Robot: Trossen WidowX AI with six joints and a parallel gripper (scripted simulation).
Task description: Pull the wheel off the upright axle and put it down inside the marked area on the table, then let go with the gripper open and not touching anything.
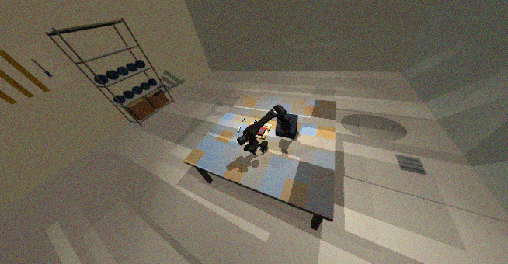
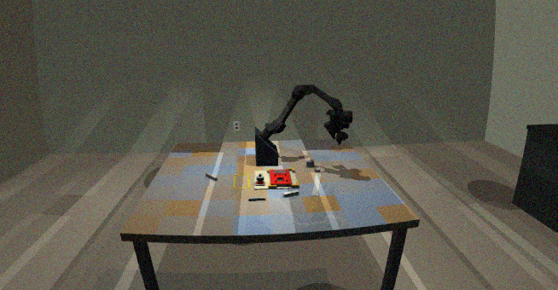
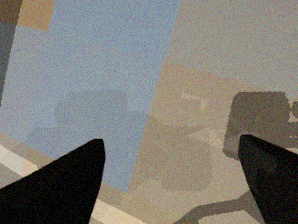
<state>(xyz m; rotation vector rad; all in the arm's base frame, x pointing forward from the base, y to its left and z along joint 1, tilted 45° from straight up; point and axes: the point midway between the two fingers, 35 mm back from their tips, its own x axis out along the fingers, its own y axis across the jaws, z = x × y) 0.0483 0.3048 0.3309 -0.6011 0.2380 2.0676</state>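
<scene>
The wheel appears as a small dark round part (image 2: 260,178) on a cream base plate (image 2: 266,182), beside a red block (image 2: 280,177) (image 1: 262,131). Its axle is too small to make out, and the arm covers that part in the top view. The marked area is a thin yellow outline (image 2: 234,182) on the table, left of the plate in the exterior view. My gripper (image 3: 171,146) (image 1: 259,151) (image 2: 339,140) is partly open, with nothing between the fingers. It hangs high above the table, well right of the plate in the exterior view, pointing down.
A dark block (image 2: 310,164) lies on the table behind and right of the plate in the exterior view. A pale bar (image 2: 291,194) and a dark bar (image 2: 257,200) lie in front of the plate. Another dark bar (image 2: 211,176) lies left of the outline.
</scene>
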